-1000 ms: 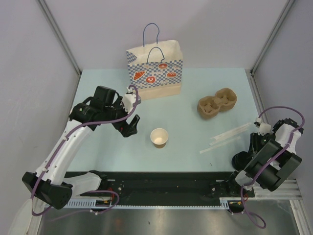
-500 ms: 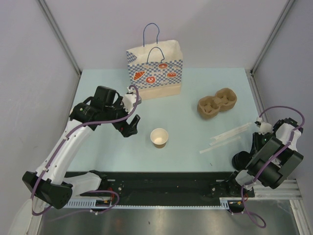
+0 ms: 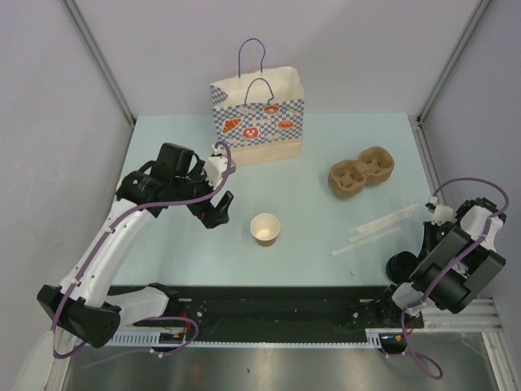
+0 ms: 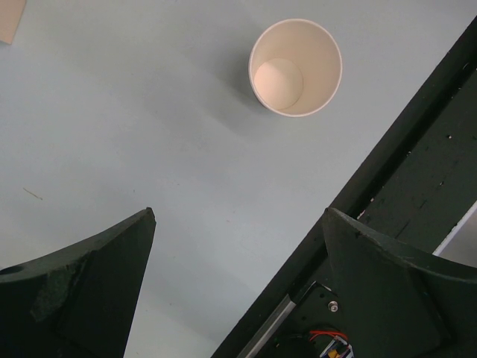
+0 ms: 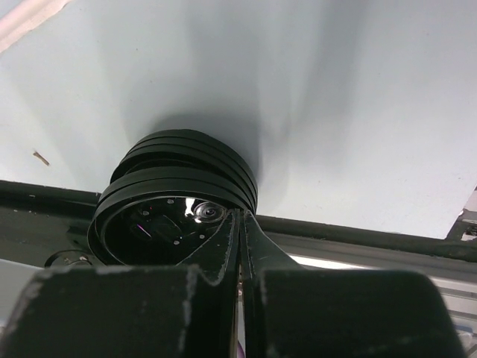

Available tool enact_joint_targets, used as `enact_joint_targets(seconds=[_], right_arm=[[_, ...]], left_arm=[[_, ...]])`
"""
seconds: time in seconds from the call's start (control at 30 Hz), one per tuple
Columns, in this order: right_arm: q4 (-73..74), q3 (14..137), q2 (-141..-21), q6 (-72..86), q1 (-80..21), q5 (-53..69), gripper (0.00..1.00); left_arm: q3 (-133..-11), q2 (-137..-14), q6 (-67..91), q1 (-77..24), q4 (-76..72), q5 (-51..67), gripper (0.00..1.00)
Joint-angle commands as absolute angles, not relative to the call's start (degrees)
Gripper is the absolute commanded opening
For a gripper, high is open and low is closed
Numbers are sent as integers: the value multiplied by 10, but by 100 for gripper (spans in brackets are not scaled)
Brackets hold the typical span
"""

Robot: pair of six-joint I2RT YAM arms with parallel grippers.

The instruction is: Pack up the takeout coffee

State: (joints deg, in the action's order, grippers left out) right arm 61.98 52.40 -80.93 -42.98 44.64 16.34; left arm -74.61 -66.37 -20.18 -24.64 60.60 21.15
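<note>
No lidded coffee cup is in view. A lone lidless paper cup (image 3: 265,229) stands upright mid-table; it also shows in the left wrist view (image 4: 296,67), empty. My left gripper (image 3: 218,213) hovers left of it, open and empty (image 4: 238,216). A stack of black lids (image 3: 398,265) sits at the near right edge. My right gripper (image 5: 240,218) is shut with its tips on the rim of the top black lid (image 5: 160,224), which tilts up off the stack. In the top view the arm mostly hides that gripper (image 3: 409,262).
A patterned paper bag (image 3: 259,118) with blue handles stands open at the table's back. A brown two-cup carrier (image 3: 361,172) lies at the right. Clear straws (image 3: 383,224) lie near the right arm. A black rail (image 3: 269,301) runs along the near edge.
My right wrist has shifted slightly to the right by the lid stack. The left arm and the cup have not moved.
</note>
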Motion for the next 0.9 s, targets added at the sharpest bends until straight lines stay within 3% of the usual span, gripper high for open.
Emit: enact_joint_targets(seconds=[0.0, 0.23, 0.33, 0.37, 0.47, 0.87], right_arm=[[639, 524, -797, -452, 456, 178, 0], [654, 525, -782, -464, 469, 191, 0], [651, 525, -783, -465, 475, 191, 20], [648, 525, -782, -465, 475, 191, 31], [638, 525, -785, -462, 475, 187, 42], [624, 524, -826, -460, 474, 188, 35]], left_arm=[[-763, -664, -217, -251, 603, 209, 100], [-765, -664, -217, -252, 604, 207, 100], [-766, -666, -218, -251, 605, 207, 100], [-767, -668, -218, -252, 605, 207, 100], [-767, -668, -218, -253, 606, 207, 99], [-770, -674, -216, -255, 604, 206, 99]])
